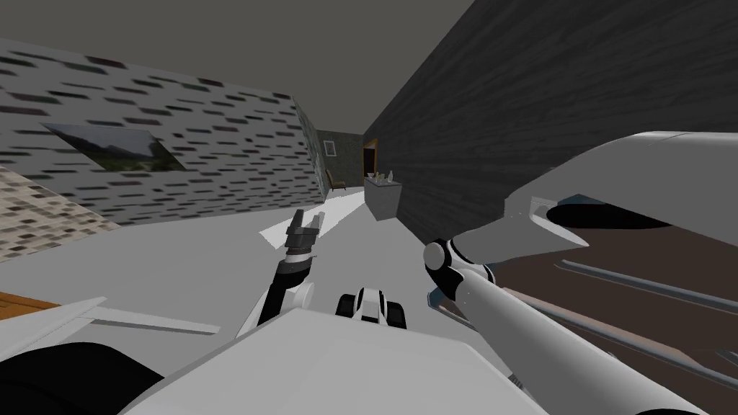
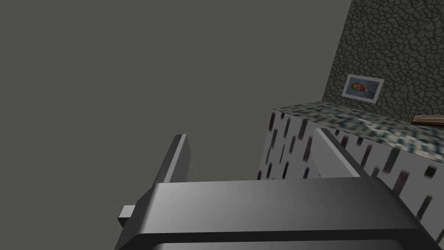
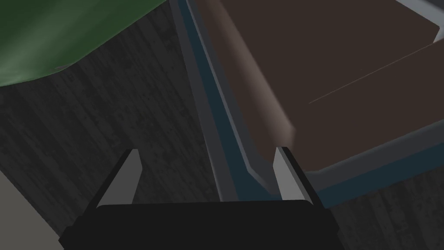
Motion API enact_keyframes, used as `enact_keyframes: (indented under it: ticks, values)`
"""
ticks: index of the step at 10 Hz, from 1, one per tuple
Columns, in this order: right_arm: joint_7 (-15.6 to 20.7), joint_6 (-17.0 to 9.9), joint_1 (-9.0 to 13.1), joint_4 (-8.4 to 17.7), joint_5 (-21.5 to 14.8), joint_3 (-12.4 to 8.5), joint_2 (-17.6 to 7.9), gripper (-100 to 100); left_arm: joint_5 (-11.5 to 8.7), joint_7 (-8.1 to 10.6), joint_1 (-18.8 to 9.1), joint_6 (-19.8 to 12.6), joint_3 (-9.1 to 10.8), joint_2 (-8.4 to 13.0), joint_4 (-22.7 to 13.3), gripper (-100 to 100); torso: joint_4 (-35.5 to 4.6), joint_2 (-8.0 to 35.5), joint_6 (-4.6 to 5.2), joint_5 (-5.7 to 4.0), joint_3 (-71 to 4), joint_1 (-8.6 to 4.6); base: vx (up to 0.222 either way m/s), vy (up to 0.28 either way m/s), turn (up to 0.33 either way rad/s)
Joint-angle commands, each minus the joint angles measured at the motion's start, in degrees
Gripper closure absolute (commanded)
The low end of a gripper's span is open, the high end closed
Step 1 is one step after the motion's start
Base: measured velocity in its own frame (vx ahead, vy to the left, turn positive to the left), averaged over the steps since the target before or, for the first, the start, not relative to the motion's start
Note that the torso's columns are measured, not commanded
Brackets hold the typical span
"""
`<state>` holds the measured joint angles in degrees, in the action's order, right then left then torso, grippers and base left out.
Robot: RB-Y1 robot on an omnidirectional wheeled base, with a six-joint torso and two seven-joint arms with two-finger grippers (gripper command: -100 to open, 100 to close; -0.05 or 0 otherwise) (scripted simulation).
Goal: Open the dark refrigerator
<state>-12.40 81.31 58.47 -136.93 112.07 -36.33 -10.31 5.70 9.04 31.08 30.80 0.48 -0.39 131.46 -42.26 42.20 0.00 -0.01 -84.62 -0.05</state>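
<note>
Narrow hallway, dark plank wall (image 1: 519,94) on my right. The dark brown refrigerator (image 3: 347,65) sits against it, its grey-blue edge (image 3: 217,130) between the right gripper's (image 3: 208,152) spread fingers. Left gripper (image 2: 250,134) is spread too, over open floor (image 1: 180,266).

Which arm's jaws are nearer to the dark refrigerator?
Right. The right arm has its open jaws at the dark refrigerator, by its edge; the left arm points ahead, apart from it.
</note>
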Motion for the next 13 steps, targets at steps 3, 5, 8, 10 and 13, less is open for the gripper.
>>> enact_keyframes:
  ticks: [3,5,8,10,13]
  values:
    - [-0.8,1.8,1.1,-1.7,3.3,-0.4,0.8,-100,0.0,0.0,0.0,0.0,0.0,0.0,0.0,0,-0.1,0.3,-0.01,0.03,0.2,0.13,0.074,-0.016,-0.117]
    - [-1.6,2.3,1.7,-0.4,5.9,1.3,3.1,-100,0.0,0.0,0.0,0.0,0.0,0.0,0.0,0,0.0,0.1,0.02,0.01,0.1,0.05,0.1,0.002,-0.492]
    - [-2.5,2.9,2.2,0.9,8.5,3.0,5.3,-100,0.0,0.0,0.0,0.0,0.0,0.0,0.0,0,0.0,0.1,-0.02,0.02,0.1,0.07,0.085,0.024,-0.384]
    - [-3.3,3.4,2.8,2.1,11.1,4.6,7.6,-100,0.0,0.0,0.0,0.0,0.0,0.0,0.0,0,0.0,0.1,0.0,0.0,0.1,0.02,0.092,0.028,-0.471]
    - [-4.2,3.9,3.3,3.4,13.7,6.3,9.9,-100,0.0,0.0,0.0,0.0,0.0,0.0,0.0,0,0.0,0.1,0.01,-0.01,0.1,-0.01,0.074,0.016,-0.313]
